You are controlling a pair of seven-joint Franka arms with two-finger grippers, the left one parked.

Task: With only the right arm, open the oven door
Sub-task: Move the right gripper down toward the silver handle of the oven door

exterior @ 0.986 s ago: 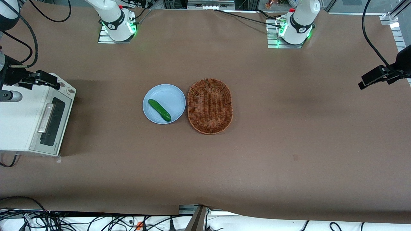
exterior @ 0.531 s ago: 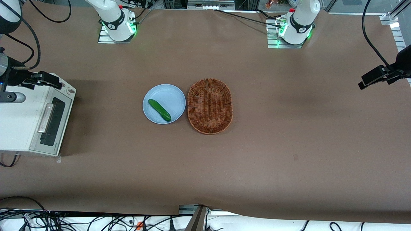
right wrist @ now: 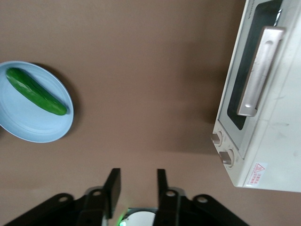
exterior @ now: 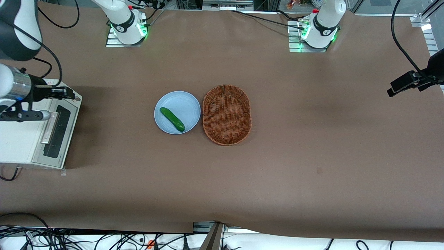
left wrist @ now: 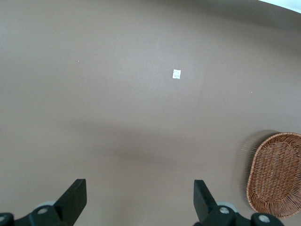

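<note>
We see gripper (right wrist: 137, 188) part open, holding nothing, touching nothing, above oven (exterior: 20, 139) knob end; oven door (right wrist: 244, 89) closed.

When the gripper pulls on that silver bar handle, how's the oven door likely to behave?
The oven door looks rigid, so it should probably swing as one flap. Its silver bar handle looks smooth, so fingers might slip. The toaster oven just sits on the table, so it may slide. The gripper hangs open above the oven's knob end.

Cucumber (exterior: 172, 119) lay on blue plate (exterior: 184, 100), mid-table (exterior: 312, 156), well clear of all edges. Wicker basket (exterior: 227, 114) sat just beside the plate.
</note>
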